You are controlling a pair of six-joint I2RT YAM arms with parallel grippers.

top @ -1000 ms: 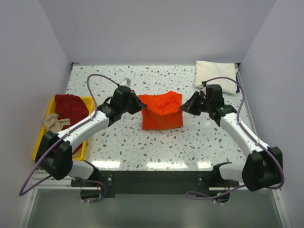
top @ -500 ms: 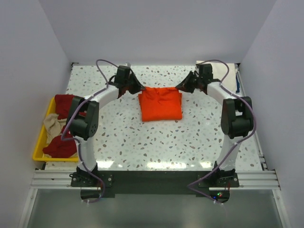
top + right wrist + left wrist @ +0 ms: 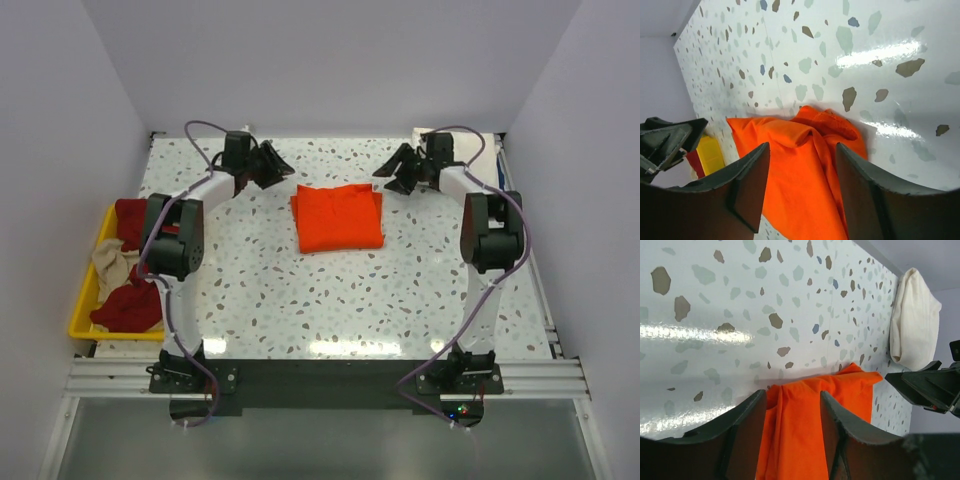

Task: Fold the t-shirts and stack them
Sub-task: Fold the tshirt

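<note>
The bright orange t-shirt (image 3: 338, 217) lies folded into a rectangle in the middle of the table. My left gripper (image 3: 283, 170) hovers open just off its back left corner. My right gripper (image 3: 387, 175) hovers open off the back right corner. In the left wrist view the left gripper (image 3: 792, 392) frames the orange cloth (image 3: 800, 435) below without touching it. The right wrist view is the same: the right gripper (image 3: 802, 145) stands apart above the orange cloth (image 3: 800, 175). A folded cream-white t-shirt (image 3: 478, 152) lies at the back right corner, partly behind the right arm.
A yellow tray (image 3: 82, 300) at the table's left edge holds dark red t-shirts (image 3: 130, 220) and a beige one (image 3: 112, 262). Both arms stretch along the table's sides toward the back wall. The cream t-shirt (image 3: 912, 320) sits close behind the right gripper.
Both grippers, shut on the orange t-shirt's edge, carried it toward the back, completing a fold. They have now opened, let go and pulled slightly outward and back.
</note>
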